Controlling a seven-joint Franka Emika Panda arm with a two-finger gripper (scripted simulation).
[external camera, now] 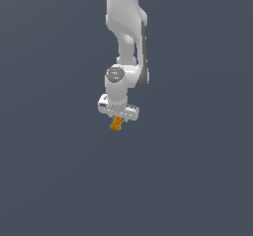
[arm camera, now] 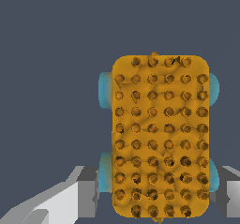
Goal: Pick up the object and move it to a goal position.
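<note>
- The object (external camera: 117, 124) is seen directly under the gripper (external camera: 117, 119), projecting down from between the fingers, with no gap visible between it and the hand in the exterior view.
- Its long axis is judged to run roughly downward, away from the palm, tilted slightly toward the exterior view's left.
- In the wrist view the object (arm camera: 160, 136) fills much of the picture, with one grey finger (arm camera: 84, 190) flanking each long side; the fingers appear closed against it, so the object is taken as grasped.
- Only one arm is present, so no choice of hand arises.
- The dimpled orange face and teal knobs at the sides are shown only by the wrist view; in the exterior view the object is a small orange speck.
- The arm's pose and the object's place in the scene are given only by the exterior view.
- No goal marker is seen in either view.
</note>
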